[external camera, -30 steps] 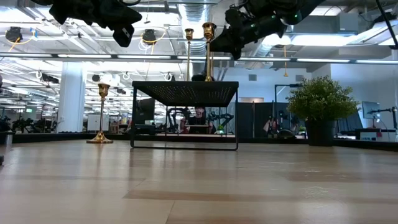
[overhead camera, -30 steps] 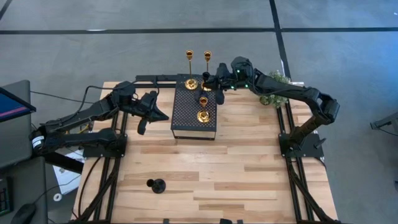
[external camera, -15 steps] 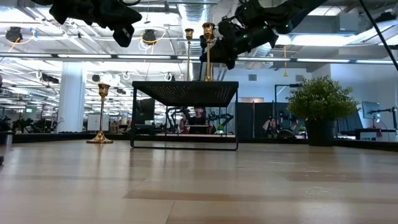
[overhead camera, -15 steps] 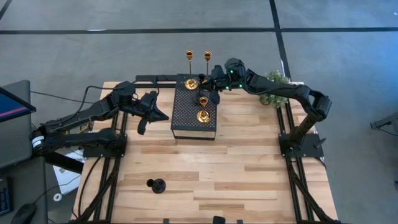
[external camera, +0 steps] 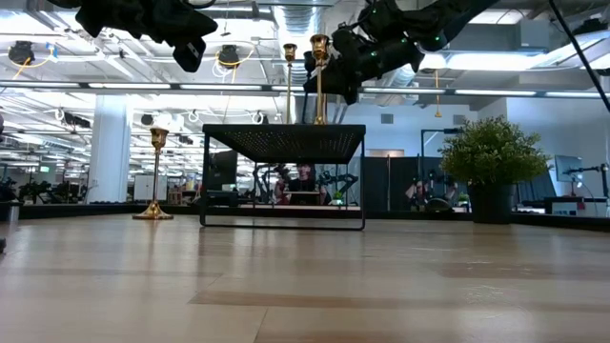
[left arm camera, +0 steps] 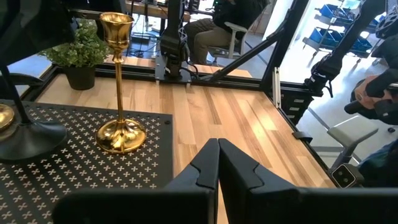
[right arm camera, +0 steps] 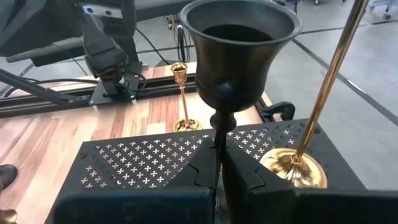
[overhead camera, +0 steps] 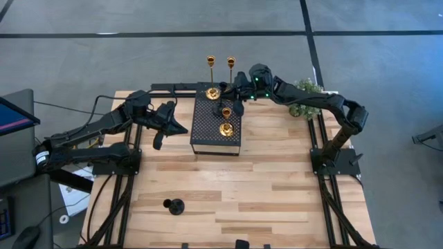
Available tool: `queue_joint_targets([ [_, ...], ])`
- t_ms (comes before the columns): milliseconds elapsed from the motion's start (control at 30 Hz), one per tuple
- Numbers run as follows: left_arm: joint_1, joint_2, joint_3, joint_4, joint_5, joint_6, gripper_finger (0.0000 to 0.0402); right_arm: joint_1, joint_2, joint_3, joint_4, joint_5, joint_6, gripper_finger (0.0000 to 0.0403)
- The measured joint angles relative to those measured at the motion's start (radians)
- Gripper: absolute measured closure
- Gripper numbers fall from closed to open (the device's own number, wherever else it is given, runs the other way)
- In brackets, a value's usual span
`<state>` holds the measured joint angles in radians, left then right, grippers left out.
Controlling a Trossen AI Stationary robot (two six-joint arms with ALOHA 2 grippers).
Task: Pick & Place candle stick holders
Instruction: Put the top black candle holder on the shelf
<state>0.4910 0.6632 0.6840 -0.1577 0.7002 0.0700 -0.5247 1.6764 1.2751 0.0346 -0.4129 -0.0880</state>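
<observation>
My right gripper [overhead camera: 237, 93] is over the far end of the black perforated platform [overhead camera: 208, 131], shut on a matte black candlestick holder [right arm camera: 236, 50]. Three gold holders stand on the platform by their round bases: two tall ones [overhead camera: 210, 76] [overhead camera: 231, 68] at the far edge and a shorter one [overhead camera: 226, 119]. Another gold holder [external camera: 153, 173] stands on the table left of the platform. The second black holder [overhead camera: 174, 205] stands near the table's near left. My left gripper [overhead camera: 159, 138] hovers shut and empty left of the platform. My right gripper pinches the black holder's thin stem [right arm camera: 217, 127] just below its cup, between the two fingers. The fingers come from the table's right, slanting down, and lie across the stem. The holder stands upright; its base [left arm camera: 25, 134] is at the platform's top, touching or not I cannot tell.
A small bushy green plant [overhead camera: 304, 97] in a dark pot stands at the table's far right, behind my right arm. Bare wood lies in the near half of the table. A person sits in the room beyond the far edge [external camera: 305, 181].
My right gripper has carried the black holder a short way toward the table's left, over the platform's far end, keeping it upright and staying shut on it.
</observation>
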Motion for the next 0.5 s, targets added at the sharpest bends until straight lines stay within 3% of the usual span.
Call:
queue_joint_targets([
  [500,0.0,0.0,0.0,0.0,0.0,0.0,0.0396,-0.001,0.0,0.0,0.011,0.044,-0.016,0.0403],
])
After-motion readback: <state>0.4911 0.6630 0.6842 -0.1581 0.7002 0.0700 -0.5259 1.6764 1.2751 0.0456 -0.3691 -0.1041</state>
